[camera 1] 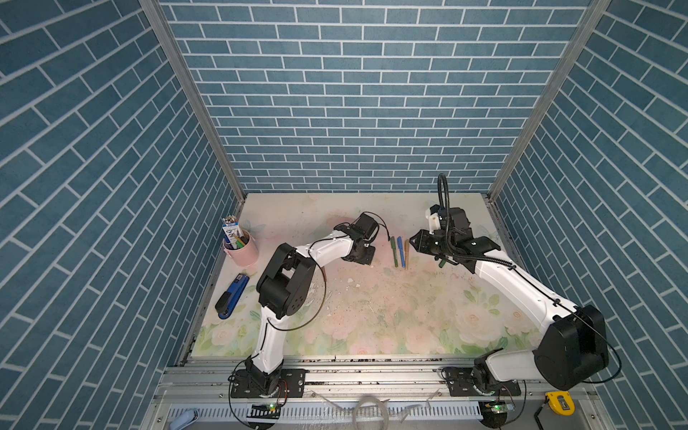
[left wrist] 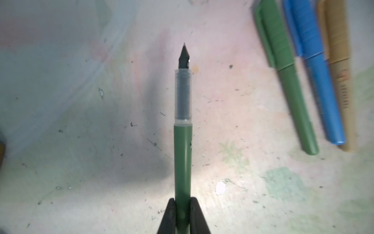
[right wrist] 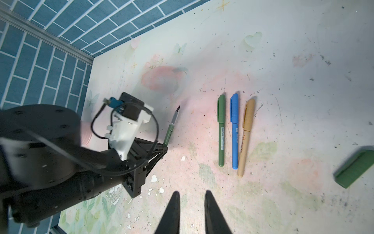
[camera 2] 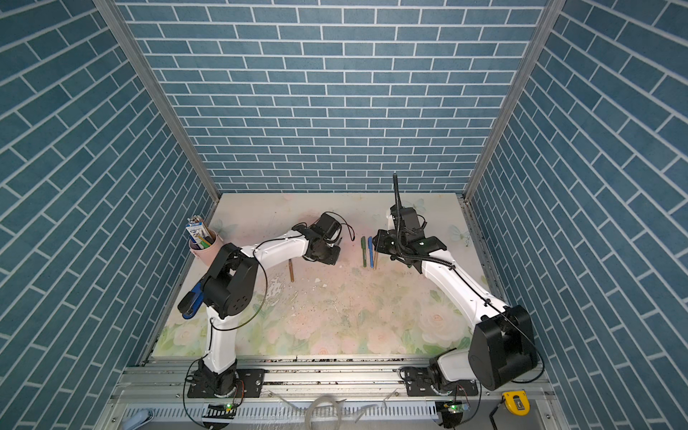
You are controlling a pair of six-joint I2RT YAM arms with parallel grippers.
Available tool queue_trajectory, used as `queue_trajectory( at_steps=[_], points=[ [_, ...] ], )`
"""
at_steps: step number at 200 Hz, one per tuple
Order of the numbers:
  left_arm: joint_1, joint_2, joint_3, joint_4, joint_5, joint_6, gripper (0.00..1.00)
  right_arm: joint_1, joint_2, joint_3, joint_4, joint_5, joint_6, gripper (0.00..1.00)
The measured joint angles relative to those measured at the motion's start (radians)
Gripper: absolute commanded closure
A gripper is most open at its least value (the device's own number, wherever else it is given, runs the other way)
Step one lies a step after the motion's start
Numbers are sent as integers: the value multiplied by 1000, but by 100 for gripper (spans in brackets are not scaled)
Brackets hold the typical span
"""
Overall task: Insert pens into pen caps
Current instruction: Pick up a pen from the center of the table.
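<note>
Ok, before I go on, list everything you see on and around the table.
table: one, floral pastel, centre
capped green pen: one, green, mid-table row
capped blue pen: one, blue, middle of that row
capped tan pen: one, golden-brown, row's other end
uncapped green pen: one, green, gripped at its rear
loose cap: one, green, lying apart from the row
lone pen: one, golden-brown, lying alone in a top view; cap unclear
cup: one, pink, table edge, holding a pencil carton
stapler: one, blue-black, near the cup
tape measure: one, yellow, front frame
left claw: one, black, shut on the uncapped green pen
right claw: one, black, open, empty
</note>
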Motion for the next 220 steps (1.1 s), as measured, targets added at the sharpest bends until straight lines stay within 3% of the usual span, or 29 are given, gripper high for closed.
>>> queue_trajectory(
  at_steps=[43, 83, 129, 220],
  points=[
    [-2, -159, -162, 202, 103, -7, 100, 0, 15, -98, 145, -115, 63, 51],
    [-6, -286, -286, 351, 230, -43, 100, 0, 64, -119, 309, -227, 131, 44],
    [-9, -414, -356, 481, 341, -78, 100, 9, 80, -116, 404, -278, 158, 46],
    [-9, -428, -392, 544, 421, -103, 100, 53, 90, -52, 419, -288, 172, 65]
  ],
)
